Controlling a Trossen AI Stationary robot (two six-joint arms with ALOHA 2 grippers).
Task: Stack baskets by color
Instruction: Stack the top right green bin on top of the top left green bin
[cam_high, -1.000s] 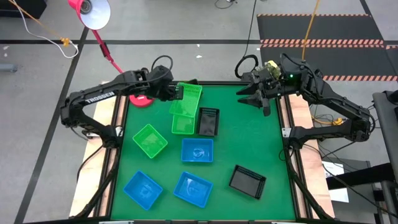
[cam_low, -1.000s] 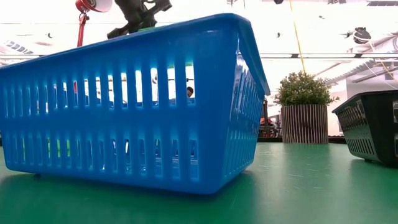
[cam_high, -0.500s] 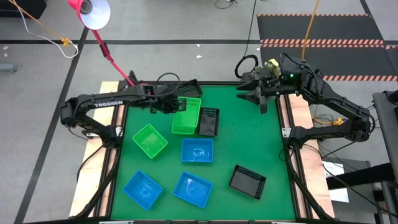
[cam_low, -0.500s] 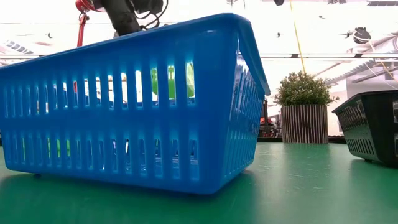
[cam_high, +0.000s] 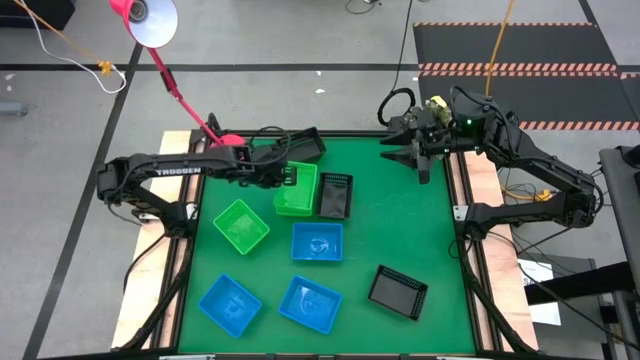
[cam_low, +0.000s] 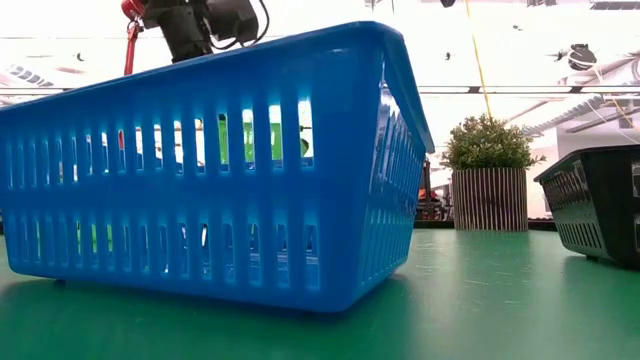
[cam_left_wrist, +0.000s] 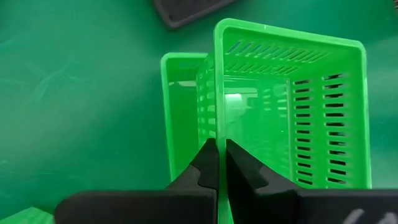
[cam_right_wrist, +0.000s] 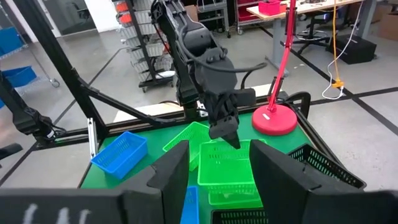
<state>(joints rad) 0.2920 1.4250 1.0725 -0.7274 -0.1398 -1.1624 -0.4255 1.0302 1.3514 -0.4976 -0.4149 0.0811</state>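
Note:
My left gripper (cam_high: 287, 176) (cam_left_wrist: 221, 149) is shut on a green basket (cam_high: 300, 185) (cam_left_wrist: 286, 112), which stands tilted, partly inside a second green basket (cam_left_wrist: 180, 112) at the table's far middle. A third green basket (cam_high: 241, 225) lies to the near left. Three blue baskets (cam_high: 318, 241) (cam_high: 229, 304) (cam_high: 310, 304) sit toward the near edge. One black basket (cam_high: 335, 195) lies right beside the green pair and another (cam_high: 398, 292) at the near right. My right gripper (cam_high: 413, 160) (cam_right_wrist: 221, 155) hangs open over the far right corner, holding nothing. My left gripper pinches the rim of the green basket's left-hand wall (cam_left_wrist: 217, 124), one finger inside the basket and one outside. The fingers slant down from the table's left side. The basket hangs tilted, its lower part within the green basket beneath; whether it rests on that basket's floor cannot be told.
A pink desk lamp (cam_high: 145, 18) stands with its base (cam_high: 232, 140) at the far left corner, close to my left arm. In the low view a blue basket (cam_low: 215, 160) fills the foreground, with a potted plant (cam_low: 487, 185) behind the table. Bare green mat lies at the right.
My left gripper has gone down and a little toward the near edge with the green basket. The basket was raised clear above the second green basket; it now sits lowered into it. My right gripper has kept its place.

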